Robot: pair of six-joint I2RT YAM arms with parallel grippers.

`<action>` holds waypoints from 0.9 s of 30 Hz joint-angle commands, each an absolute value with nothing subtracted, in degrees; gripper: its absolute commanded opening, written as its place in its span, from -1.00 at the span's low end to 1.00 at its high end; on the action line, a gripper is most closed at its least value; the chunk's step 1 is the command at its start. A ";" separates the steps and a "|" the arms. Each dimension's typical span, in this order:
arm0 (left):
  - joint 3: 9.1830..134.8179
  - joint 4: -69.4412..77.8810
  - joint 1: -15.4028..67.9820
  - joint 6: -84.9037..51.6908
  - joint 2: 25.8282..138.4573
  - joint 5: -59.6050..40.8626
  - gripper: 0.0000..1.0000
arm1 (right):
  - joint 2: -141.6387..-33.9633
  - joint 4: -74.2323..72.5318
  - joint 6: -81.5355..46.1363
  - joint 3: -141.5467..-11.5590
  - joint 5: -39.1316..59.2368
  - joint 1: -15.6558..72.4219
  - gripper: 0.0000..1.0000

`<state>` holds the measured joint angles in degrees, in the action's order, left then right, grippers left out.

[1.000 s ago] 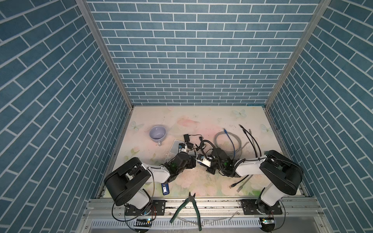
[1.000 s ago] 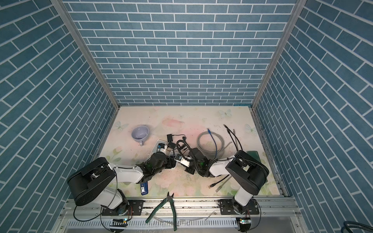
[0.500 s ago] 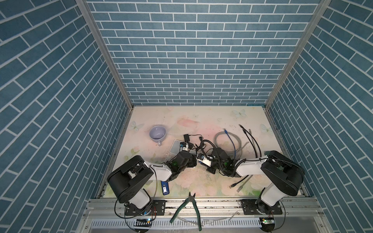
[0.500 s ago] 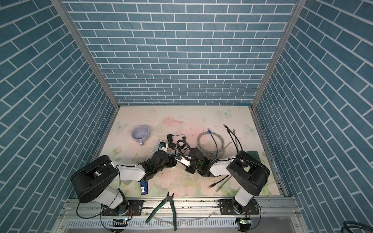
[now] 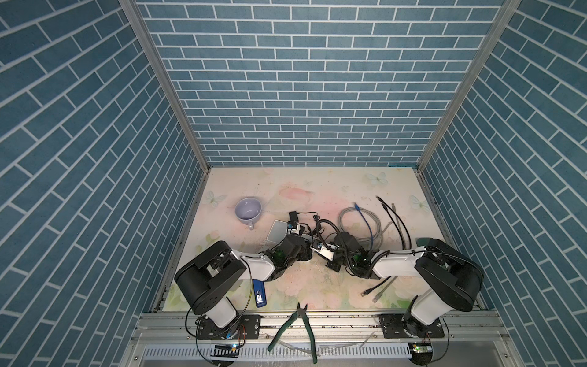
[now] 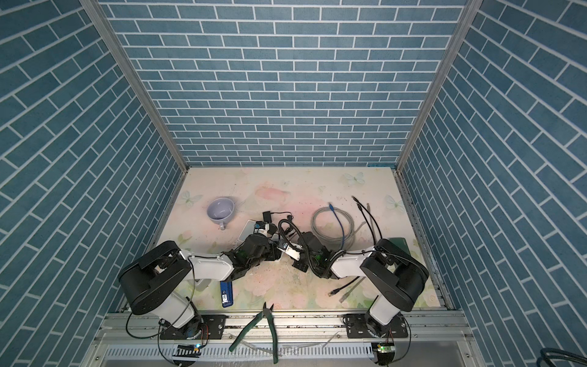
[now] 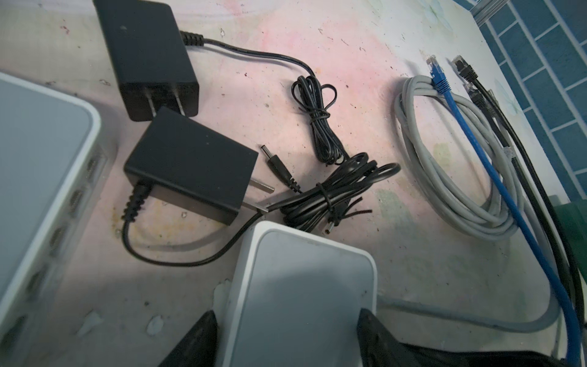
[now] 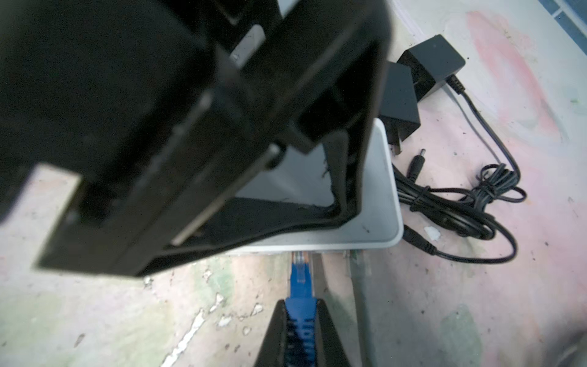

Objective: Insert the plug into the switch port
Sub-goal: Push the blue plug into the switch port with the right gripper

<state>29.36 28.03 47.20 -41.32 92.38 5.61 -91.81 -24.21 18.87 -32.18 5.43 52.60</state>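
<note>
Blue-brick walls (image 5: 301, 95), stained floral tabletop (image 5: 317, 187); left jaws clamp switch (image 7: 301, 302), right jaws pinch blue plug (image 8: 300, 279)

Left end effector (image 7: 286, 314) clasping a white switch (image 7: 305, 286) on a cluttered surface (image 7: 365, 47).
Its fingers (image 7: 197, 343) sit against the switch's opposite sides. Beyond lie a black power adapter (image 7: 190, 165) with its bundled cord (image 7: 333, 193), a second adapter (image 7: 146, 54) and a loose barrel plug (image 7: 279, 166). A second switch (image 7: 41, 178) shows its port row. Near the surface's edge by the blue tiled wall (image 7: 556, 95) lie a grey coiled cable (image 7: 476, 220), a blue cable (image 7: 470, 136) and black cables (image 7: 467, 73).
</note>
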 commanded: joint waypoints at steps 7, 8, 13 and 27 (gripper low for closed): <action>28.95 20.54 48.43 -41.26 96.24 -5.86 0.39 | -91.74 -35.05 19.02 -34.92 10.43 53.09 -1.00; 28.82 21.86 48.43 -41.06 96.33 -6.87 0.39 | -92.53 -36.52 18.85 -34.57 10.93 53.09 -1.00; 28.82 26.11 48.47 -40.31 96.88 -11.17 0.39 | -96.65 -42.16 17.60 -33.07 11.36 53.13 -1.00; 32.56 23.17 50.74 -36.15 98.74 -16.16 0.35 | -99.07 -46.93 16.05 -34.77 12.23 53.11 -1.00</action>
<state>31.55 29.80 45.28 -35.94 95.37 3.11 -98.08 -35.35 16.49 -31.38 5.87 51.57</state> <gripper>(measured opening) 0.679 0.134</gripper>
